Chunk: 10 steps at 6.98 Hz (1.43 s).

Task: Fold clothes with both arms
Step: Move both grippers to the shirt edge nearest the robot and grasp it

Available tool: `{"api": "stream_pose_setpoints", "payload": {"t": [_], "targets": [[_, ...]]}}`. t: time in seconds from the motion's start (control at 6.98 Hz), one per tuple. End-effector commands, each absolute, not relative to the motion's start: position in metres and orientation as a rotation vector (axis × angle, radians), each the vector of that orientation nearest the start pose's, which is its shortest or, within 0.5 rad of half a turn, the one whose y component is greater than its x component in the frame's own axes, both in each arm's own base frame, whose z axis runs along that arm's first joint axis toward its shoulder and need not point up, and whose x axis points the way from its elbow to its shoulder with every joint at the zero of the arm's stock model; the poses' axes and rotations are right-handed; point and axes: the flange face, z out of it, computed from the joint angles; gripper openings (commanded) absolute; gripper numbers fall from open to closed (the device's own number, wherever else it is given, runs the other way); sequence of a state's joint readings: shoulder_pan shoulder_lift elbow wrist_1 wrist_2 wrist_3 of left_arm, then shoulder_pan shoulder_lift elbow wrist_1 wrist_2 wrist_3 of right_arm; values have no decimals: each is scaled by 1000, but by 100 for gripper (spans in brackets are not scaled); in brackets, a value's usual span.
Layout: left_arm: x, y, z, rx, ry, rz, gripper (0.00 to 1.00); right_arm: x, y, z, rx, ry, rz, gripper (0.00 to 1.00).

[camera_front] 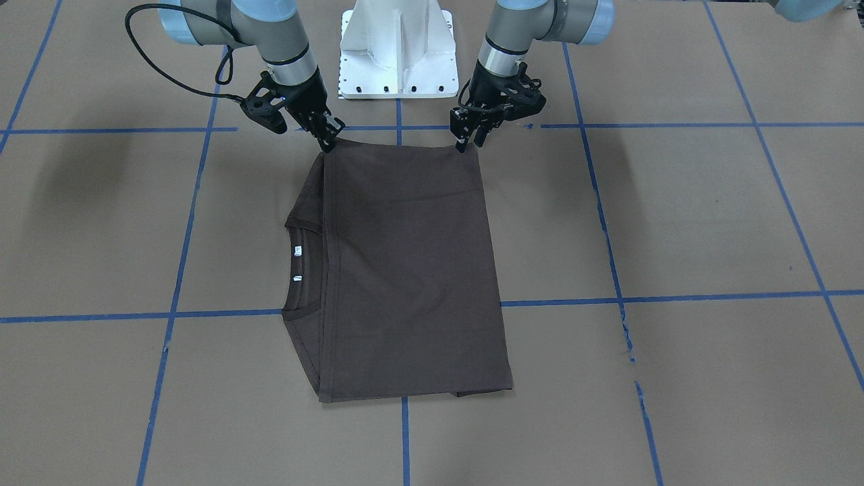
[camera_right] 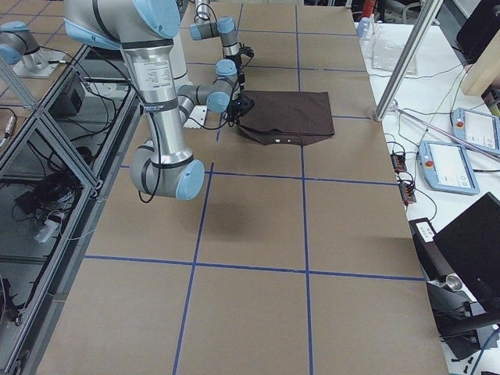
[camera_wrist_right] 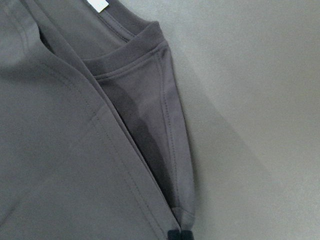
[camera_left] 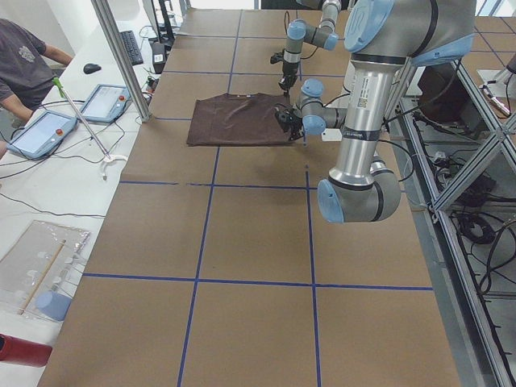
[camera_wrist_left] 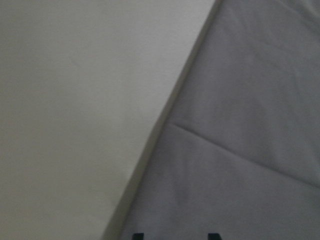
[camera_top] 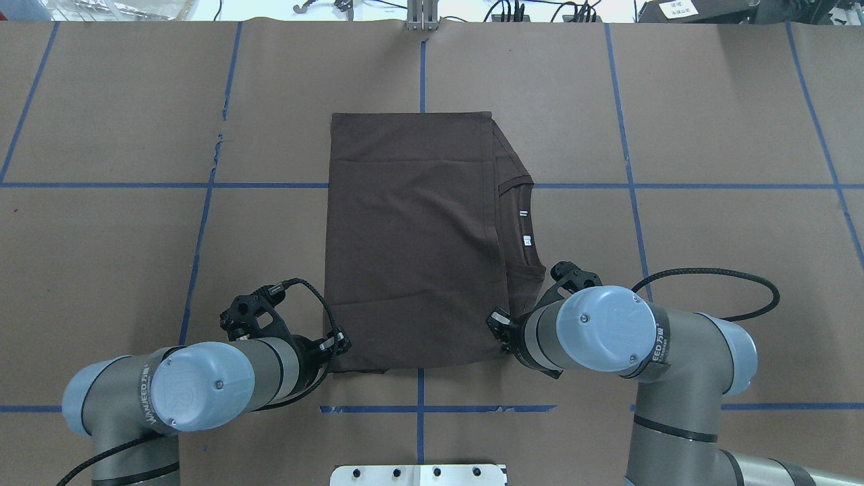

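Observation:
The dark brown t-shirt [camera_front: 405, 270] lies folded in a flat rectangle mid-table, also in the overhead view [camera_top: 412, 236]. Its collar and white neck tags [camera_front: 298, 251] stick out on the side of my right arm. My right gripper [camera_front: 329, 142] is at the shirt's near corner by the collar. In the right wrist view it is shut on that corner of the cloth [camera_wrist_right: 177, 220]. My left gripper [camera_front: 467, 140] is over the other near corner. In the left wrist view its fingertips [camera_wrist_left: 137, 236] stand apart above the cloth [camera_wrist_left: 240, 125], so it is open.
The white pedestal base [camera_front: 398, 54] stands just behind the shirt's near edge. Blue tape lines [camera_front: 675, 297] cross the brown table cover. A black cable [camera_top: 742, 283] loops beside my right arm. An operator [camera_left: 24, 56] and tablets [camera_left: 40, 133] are on a side desk.

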State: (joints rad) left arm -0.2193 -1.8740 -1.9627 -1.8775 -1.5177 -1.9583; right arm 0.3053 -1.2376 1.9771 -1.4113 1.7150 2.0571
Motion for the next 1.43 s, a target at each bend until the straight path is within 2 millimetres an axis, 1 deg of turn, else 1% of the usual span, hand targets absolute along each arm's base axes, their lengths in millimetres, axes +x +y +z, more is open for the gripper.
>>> {"api": "stream_pose_setpoints", "payload": {"t": [0.0, 0.14, 0.43, 0.57, 0.72, 0.86, 1.0, 1.15, 1.29], "targets": [[526, -253, 291, -39, 992, -574, 55, -505, -285, 283, -218, -901, 671, 0], [527, -252, 293, -40, 991, -571, 55, -505, -285, 283, -219, -901, 672, 0], [537, -252, 302, -43, 971, -566, 54, -505, -285, 283, -219, -901, 672, 0], [544, -245, 305, -52, 962, -552, 54, -505, -285, 283, -219, -901, 672, 0], [545, -244, 302, -56, 966, -549, 49, -505, -285, 283, -219, -901, 672, 0], [545, -244, 301, -56, 970, -551, 28, -505, -285, 283, -219, -901, 672, 0], [544, -244, 302, -55, 968, -549, 0, -504, -285, 281, -219, -904, 671, 0], [542, -244, 295, -57, 982, -549, 0, -502, -284, 282, -219, -905, 671, 0], [540, -244, 293, -56, 985, -549, 0, -502, -284, 285, -219, -898, 673, 0]]}}
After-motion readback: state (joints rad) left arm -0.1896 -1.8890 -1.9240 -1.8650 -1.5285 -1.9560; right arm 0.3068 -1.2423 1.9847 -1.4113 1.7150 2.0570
